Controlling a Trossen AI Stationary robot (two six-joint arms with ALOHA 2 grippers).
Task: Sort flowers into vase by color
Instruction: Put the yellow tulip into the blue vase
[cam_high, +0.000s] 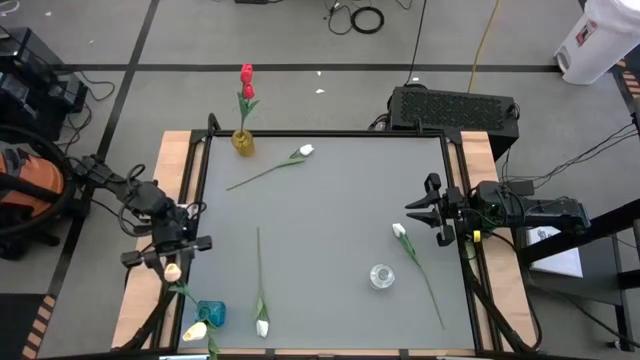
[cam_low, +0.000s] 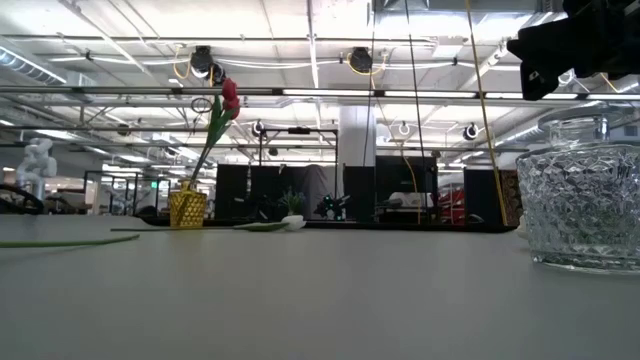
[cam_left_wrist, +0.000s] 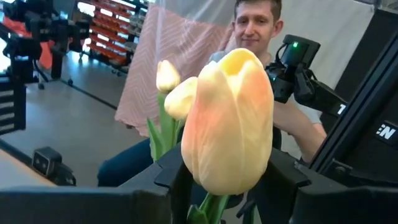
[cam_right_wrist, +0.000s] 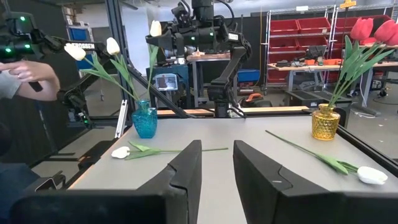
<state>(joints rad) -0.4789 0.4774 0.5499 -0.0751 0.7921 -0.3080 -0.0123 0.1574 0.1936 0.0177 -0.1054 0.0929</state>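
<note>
**Cream tulip between parted fingers above the blue vase at the desk's left edge**

Your left gripper (cam_high: 172, 262) has its fingers parted around a cream-yellow tulip (cam_left_wrist: 227, 121) just under the bud; in the left wrist view the bud fills the gap between the two dark fingers (cam_left_wrist: 177, 177), which are not closed on the stem. From above, that bud (cam_high: 172, 271) sits over the wooden strip at the left edge of the desk (cam_high: 330, 220), just above the blue vase (cam_high: 211, 313). The blue vase already carries cream tulips (cam_right_wrist: 93, 53), seen leaning out of it in the right wrist view.

The yellow vase (cam_high: 243, 142) stands at the far left corner of the desk with red tulips (cam_high: 246, 80) upright in it.

Three white tulips lie loose on the desk: one (cam_high: 305, 151) near the yellow vase, its stem running toward the left; one (cam_high: 262, 326) at the near edge beside the blue vase, its stem pointing away across the desk; and one (cam_high: 399, 231) near the right side, its stem running toward the near right corner. A clear glass vase (cam_high: 381, 276) stands empty-looking just beside the right-hand tulip's stem.

Your right gripper (cam_high: 428, 208) waits at the desk's right edge, fingers parted and holding nothing.

A person (cam_left_wrist: 273, 62) sits at the near side of the desk.
</note>
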